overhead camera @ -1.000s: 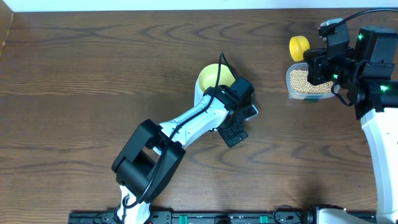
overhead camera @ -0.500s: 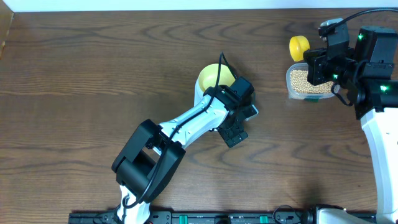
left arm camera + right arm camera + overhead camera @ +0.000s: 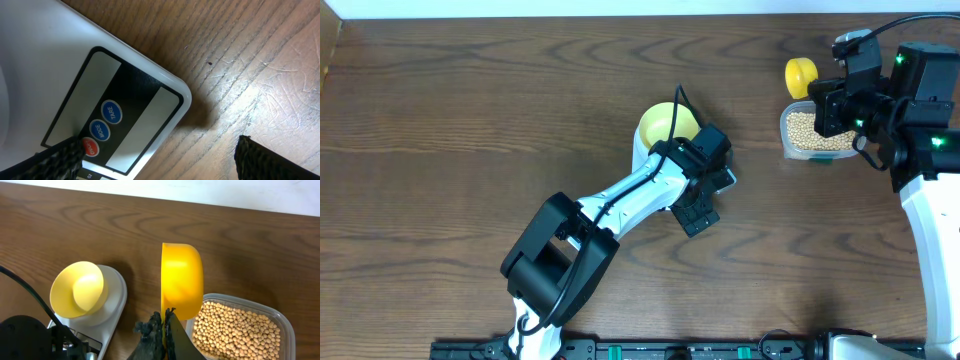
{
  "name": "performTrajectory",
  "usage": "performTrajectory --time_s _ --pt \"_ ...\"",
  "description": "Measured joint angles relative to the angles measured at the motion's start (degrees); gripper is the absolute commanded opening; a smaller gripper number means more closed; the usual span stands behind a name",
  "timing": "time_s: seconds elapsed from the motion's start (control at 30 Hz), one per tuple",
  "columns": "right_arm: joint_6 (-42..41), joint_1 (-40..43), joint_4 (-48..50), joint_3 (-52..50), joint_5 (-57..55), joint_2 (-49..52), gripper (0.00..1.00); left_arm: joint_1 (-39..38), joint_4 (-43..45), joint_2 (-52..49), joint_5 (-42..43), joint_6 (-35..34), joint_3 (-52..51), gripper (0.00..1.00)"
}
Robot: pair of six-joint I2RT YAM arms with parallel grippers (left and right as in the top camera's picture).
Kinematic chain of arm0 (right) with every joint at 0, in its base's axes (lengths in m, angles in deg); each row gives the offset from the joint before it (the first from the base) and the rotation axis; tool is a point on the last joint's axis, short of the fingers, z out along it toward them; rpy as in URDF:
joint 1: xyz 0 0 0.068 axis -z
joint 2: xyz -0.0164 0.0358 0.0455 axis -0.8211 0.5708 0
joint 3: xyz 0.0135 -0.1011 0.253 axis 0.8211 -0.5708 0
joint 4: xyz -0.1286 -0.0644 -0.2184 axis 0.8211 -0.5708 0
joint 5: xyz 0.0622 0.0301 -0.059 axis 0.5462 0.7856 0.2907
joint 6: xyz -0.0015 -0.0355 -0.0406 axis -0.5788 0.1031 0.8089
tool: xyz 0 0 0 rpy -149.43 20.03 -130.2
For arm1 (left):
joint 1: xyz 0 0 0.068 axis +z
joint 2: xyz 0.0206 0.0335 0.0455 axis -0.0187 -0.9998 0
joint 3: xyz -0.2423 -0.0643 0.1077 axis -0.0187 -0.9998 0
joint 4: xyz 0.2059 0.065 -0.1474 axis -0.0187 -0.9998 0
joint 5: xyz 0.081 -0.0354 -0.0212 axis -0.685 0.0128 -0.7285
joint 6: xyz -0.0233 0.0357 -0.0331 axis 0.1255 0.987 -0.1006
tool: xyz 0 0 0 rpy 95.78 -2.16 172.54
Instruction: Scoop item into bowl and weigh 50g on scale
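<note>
Left tool (image 3: 170, 159) spread wide over scale (image 3: 50, 60) button panel, one fingertip (image 3: 62, 155) at red button (image 3: 91, 148); contact unclear. Right tool (image 3: 163, 326) pinching handle of yellow scoop (image 3: 181, 285), above tub (image 3: 289, 335) of beans (image 3: 235, 330), far right. Bowl (image 3: 80, 289) empty on scale platform, near middle of tabletop (image 3: 470, 120). Likely step: switch on or zero scale. Press straight down, lightly, one fingertip only; avoid shoving scale or nudging bowl.

Your left arm (image 3: 620, 200) stretches forward and to the right; your left gripper (image 3: 157, 159) points down with its fingers wide apart, holding nothing; your right arm (image 3: 920, 150) stands far to the right; your right gripper (image 3: 164, 327) pinches tight on the yellow scoop (image 3: 181, 280).
</note>
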Motion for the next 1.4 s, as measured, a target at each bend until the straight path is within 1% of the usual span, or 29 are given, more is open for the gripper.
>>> performTrajectory --time_s 0.57,0.9,1.4 --pt "0.0 0.0 -0.2 0.0 0.0 0.0 0.01 -1.1 -0.1 0.0 0.0 -0.7 0.0 0.98" --pt "0.0 0.0 -0.2 0.0 0.0 0.0 0.01 -1.1 -0.4 0.0 -1.9 -0.7 0.0 0.98" --pt "0.0 0.0 -0.2 0.0 0.0 0.0 0.01 -1.1 -0.6 0.0 -1.2 -0.7 0.0 0.98"
